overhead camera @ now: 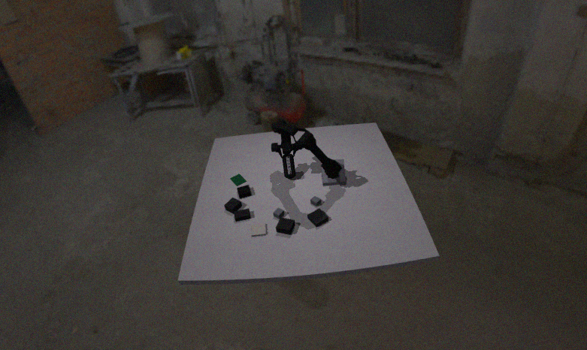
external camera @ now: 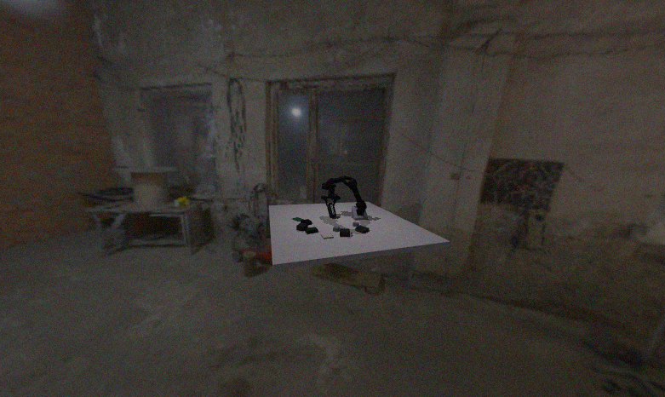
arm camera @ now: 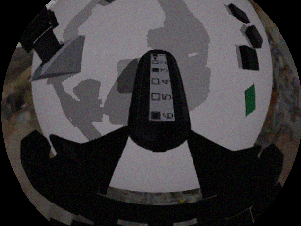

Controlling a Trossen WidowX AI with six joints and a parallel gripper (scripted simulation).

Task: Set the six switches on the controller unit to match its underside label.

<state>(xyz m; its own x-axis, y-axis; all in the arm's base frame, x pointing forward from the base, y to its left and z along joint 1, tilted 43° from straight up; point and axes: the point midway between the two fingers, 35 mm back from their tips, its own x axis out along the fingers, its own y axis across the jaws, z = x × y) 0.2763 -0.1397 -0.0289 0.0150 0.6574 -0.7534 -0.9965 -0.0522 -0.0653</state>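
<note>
The dark grey controller unit (overhead camera: 289,174) (external camera: 331,210) (arm camera: 158,144) is held on end above the bench (overhead camera: 352,243) (external camera: 374,242). My gripper (overhead camera: 288,157) (external camera: 330,201) (arm camera: 158,131) is shut on its sides. The label (overhead camera: 288,164) (arm camera: 162,92) faces the wrist camera and the top view. In the wrist view, squares 6 and 3 are filled; 5, 4 and 2 look empty. Square 1, at the far end, is too small and blurred to read. The rocker switches are hidden on the unit's other side.
A green plate (overhead camera: 238,179) (arm camera: 250,101) and three dark blocks (overhead camera: 243,191) (overhead camera: 232,205) (overhead camera: 242,214) lie left. Two dark blocks (overhead camera: 285,226) (overhead camera: 318,217), two grey cubes (overhead camera: 279,213) (overhead camera: 316,200) and a pale tile (overhead camera: 258,230) lie in front. The arm's base (overhead camera: 334,180) stands right.
</note>
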